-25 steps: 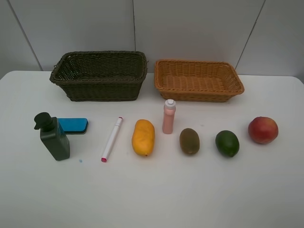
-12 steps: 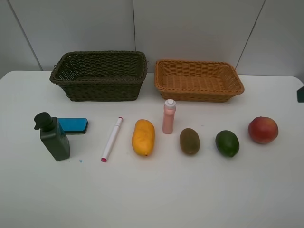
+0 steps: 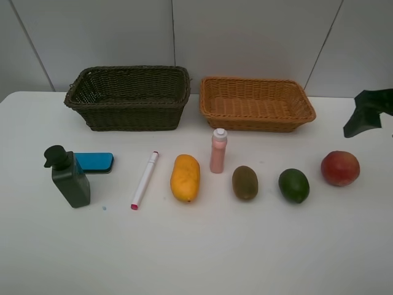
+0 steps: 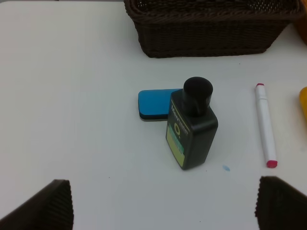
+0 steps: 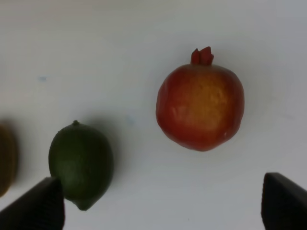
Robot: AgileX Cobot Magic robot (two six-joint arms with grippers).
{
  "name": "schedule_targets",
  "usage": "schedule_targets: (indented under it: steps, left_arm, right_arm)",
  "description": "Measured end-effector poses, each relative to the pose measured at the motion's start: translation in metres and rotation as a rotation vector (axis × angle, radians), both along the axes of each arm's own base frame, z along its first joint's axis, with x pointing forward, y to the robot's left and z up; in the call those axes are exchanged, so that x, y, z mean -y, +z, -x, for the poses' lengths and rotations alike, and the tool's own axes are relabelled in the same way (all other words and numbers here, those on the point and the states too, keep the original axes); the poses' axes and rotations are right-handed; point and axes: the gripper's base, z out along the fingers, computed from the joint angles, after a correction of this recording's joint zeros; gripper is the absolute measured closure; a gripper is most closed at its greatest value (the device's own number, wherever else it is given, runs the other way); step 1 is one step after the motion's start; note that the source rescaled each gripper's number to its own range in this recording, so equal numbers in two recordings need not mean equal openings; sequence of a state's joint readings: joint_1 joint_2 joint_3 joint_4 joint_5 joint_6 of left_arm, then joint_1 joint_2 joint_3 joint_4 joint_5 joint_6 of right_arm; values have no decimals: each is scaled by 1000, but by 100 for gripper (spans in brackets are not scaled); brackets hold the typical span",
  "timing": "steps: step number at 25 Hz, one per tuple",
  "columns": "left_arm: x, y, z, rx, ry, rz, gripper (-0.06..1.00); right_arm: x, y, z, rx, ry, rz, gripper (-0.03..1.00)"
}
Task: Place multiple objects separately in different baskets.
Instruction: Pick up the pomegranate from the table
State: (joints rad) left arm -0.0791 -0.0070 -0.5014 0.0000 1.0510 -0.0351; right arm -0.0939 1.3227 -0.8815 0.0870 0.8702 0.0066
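On the white table, from left to right, stand or lie a dark green pump bottle (image 3: 69, 178), a blue eraser (image 3: 94, 161), a white marker (image 3: 144, 179), a mango (image 3: 185, 177), a pink bottle (image 3: 218, 151), a kiwi (image 3: 245, 182), a lime (image 3: 294, 185) and a red fruit (image 3: 339, 168). Behind them stand the dark basket (image 3: 129, 98) and the orange basket (image 3: 256, 104); nothing shows inside either. My right gripper (image 3: 363, 118) hangs open above and behind the red fruit (image 5: 200, 108), with the lime (image 5: 81, 163) beside it. My left gripper (image 4: 163, 211) is open, short of the pump bottle (image 4: 192, 129) and eraser (image 4: 154, 103).
The table's far edge meets a grey panelled wall just behind the baskets. In the left wrist view the marker (image 4: 265, 124) lies beside the pump bottle, and the dark basket (image 4: 211, 33) stands beyond it. A bare strip of table runs along the front.
My right arm has come into the exterior view from the right edge and moved leftward, above the red fruit. None of the objects has moved.
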Motion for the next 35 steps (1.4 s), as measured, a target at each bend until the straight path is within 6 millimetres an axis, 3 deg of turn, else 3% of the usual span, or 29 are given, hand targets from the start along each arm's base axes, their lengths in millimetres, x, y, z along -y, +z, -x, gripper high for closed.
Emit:
schedule_targets:
  steps: [8, 16, 35]
  left_arm:
    - [0, 0, 0, 0, 0, 0, -5]
    - [0, 0, 0, 0, 0, 0, -5]
    - [0, 0, 0, 0, 0, 0, -5]
  right_arm:
    - [4, -46, -32, -70, -9, 4, -1]
    - [7, -86, -51, -115, -15, 5, -1]
    - [13, -129, -62, -188, -29, 48, -1]
